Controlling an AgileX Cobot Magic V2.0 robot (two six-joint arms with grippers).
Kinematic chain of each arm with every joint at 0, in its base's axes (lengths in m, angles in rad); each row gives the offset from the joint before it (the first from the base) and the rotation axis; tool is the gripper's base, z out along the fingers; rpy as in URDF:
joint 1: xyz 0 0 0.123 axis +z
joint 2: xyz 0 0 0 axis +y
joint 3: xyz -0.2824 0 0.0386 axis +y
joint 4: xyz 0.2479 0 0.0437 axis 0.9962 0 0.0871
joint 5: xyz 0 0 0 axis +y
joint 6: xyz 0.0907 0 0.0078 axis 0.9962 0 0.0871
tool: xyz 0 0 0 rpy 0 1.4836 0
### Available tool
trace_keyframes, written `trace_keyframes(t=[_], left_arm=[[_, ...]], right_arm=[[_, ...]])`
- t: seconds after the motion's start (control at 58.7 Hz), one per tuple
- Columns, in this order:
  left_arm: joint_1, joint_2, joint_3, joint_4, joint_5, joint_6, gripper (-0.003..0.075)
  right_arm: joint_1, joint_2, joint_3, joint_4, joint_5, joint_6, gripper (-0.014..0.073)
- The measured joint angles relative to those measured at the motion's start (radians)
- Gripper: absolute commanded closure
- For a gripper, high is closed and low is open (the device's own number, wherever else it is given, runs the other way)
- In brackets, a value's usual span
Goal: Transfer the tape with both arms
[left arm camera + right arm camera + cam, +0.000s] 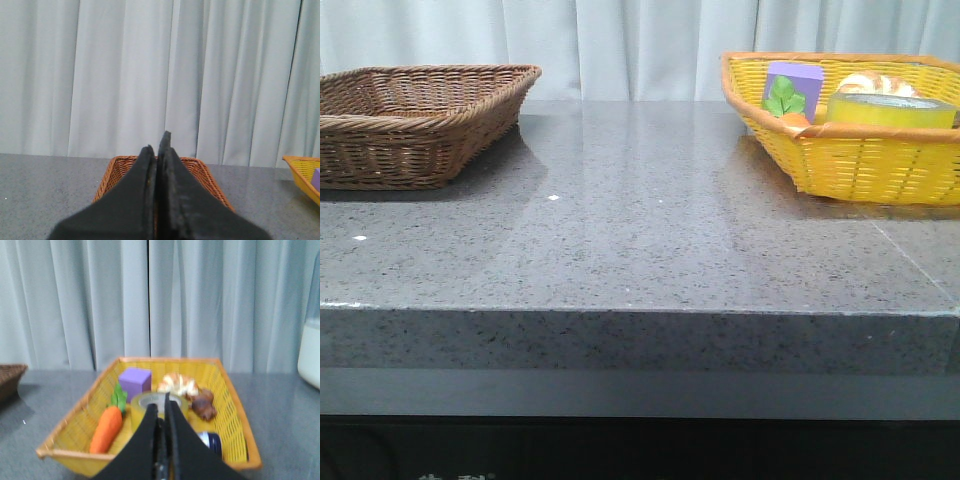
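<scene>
The yellow tape roll [890,109] lies flat in the yellow basket [860,160] at the table's back right. In the right wrist view the tape [140,410] lies in the basket's middle, partly hidden by my right gripper [161,405], which is shut and empty, short of the basket. My left gripper [157,142] is shut and empty, pointing at the brown wicker basket [120,172]. Neither arm shows in the front view.
The brown basket [415,120] stands at the back left. The yellow basket [70,432] also holds a toy carrot [106,429], a purple block [135,382], a bread piece [177,385], a brown item [204,407] and a dark can [212,442]. A white object [310,355] stands far right.
</scene>
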Motion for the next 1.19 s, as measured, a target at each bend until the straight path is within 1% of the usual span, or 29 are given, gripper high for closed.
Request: trace_keyframes(t=[0.119, 0.324, 0.477, 0.597, 0.784, 1.193], left_arm=[[0.0, 0.084, -0.139, 0.0, 0.093, 0.0, 0.0741], [0.0, 0.244, -0.36, 0.0, 0.258, 0.0, 0.0741], [0.0, 0.35, -0.457, 0.0, 0.369, 0.0, 0.0741], [0.0, 0.416, -0.47, 0.0, 0.409, 0.0, 0.0741], [0.0, 0.496, -0.47, 0.0, 0.42, 0.0, 0.0741], [0.0, 0.684, -0.47, 0.0, 0.42, 0.0, 0.074]], right_arm=[[0.0, 0.055, -0.128, 0.0, 0.078, 0.0, 0.0709], [0.0, 0.216, -0.339, 0.0, 0.23, 0.0, 0.0709], [0.0, 0.344, -0.448, 0.0, 0.342, 0.0, 0.0709], [0.0, 0.432, -0.471, 0.0, 0.381, 0.0, 0.0709], [0.0, 0.557, -0.471, 0.0, 0.426, 0.0, 0.0709], [0.0, 0.778, -0.471, 0.0, 0.43, 0.002, 0.0708]])
